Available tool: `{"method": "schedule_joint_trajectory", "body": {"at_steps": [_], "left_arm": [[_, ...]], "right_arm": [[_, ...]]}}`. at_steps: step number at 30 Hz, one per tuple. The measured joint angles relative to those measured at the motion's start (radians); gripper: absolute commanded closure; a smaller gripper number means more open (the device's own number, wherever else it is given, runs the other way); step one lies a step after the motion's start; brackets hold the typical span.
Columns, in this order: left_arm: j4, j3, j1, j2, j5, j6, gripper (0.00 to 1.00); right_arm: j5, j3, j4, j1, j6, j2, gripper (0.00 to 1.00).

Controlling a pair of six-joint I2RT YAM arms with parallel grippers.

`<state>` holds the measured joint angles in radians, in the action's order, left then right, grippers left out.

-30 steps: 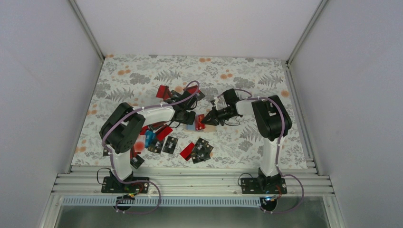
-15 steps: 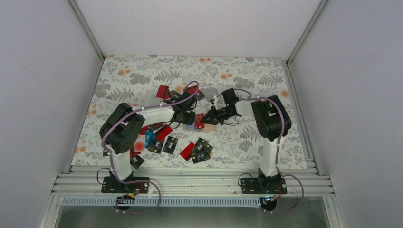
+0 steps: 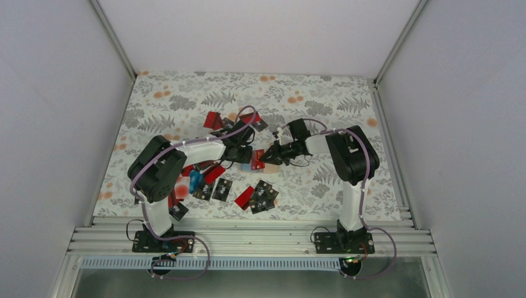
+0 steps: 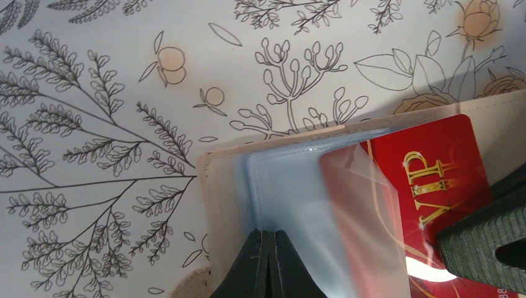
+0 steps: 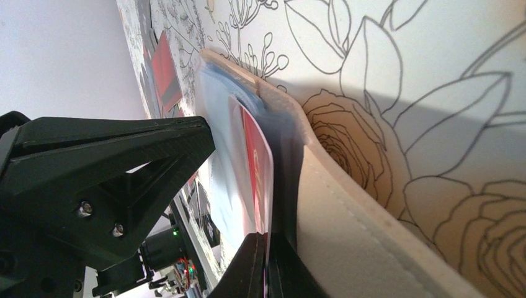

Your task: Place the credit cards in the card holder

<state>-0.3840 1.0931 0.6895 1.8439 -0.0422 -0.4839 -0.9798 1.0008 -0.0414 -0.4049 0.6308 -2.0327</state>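
Card holder (image 3: 271, 167): lies open on the floral worktop (image 3: 173, 99), at the middle between the two arms, tan side down and grey-blue pockets up.

Change since a second ago: the right arm has edged a little towards 9 o'clock, bringing its tip closer to the left one. The left arm has shifted only slightly. The holder has shifted slightly towards 9 o'clock; the loose cards have not moved.

Left gripper (image 3: 243, 153): at about 10 o'clock of the holder in the top view. In the left wrist view its jaws are pressed together (image 4: 268, 239) at the 9 o'clock edge of the holder's grey-blue pocket (image 4: 291, 192). Whether they pinch the sleeve cannot be told.

Credit cards (image 3: 214, 186): loose, red, black and blue, spread from 7 to 11 o'clock of the holder.

Red card (image 4: 434, 180): gold "VIP" lettering, its 9 o'clock end already under the clear sleeve, the rest lying over the tan flap (image 5: 347, 217).

Right gripper (image 3: 262, 156): at about 1 o'clock of the holder, jaws narrow and clamped on the red card's edge (image 5: 257, 155).
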Motion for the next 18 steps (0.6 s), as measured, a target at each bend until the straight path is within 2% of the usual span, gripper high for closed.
{"method": "schedule_joint_trajectory", "body": {"at_steps": [12, 15, 18], "left_arm": [[0.009, -0.040, -0.009, -0.029, -0.012, -0.049, 0.98], [0.014, -0.045, -0.009, -0.032, -0.013, -0.056, 0.97], [0.016, -0.051, -0.009, -0.038, -0.014, -0.059, 0.97]], "right_arm": [[0.076, -0.037, 0.093, -0.058, 0.103, 0.028, 0.95], [0.095, -0.044, 0.114, -0.072, 0.122, 0.032, 0.85], [0.106, -0.050, 0.125, -0.092, 0.123, 0.035, 0.80]]}}
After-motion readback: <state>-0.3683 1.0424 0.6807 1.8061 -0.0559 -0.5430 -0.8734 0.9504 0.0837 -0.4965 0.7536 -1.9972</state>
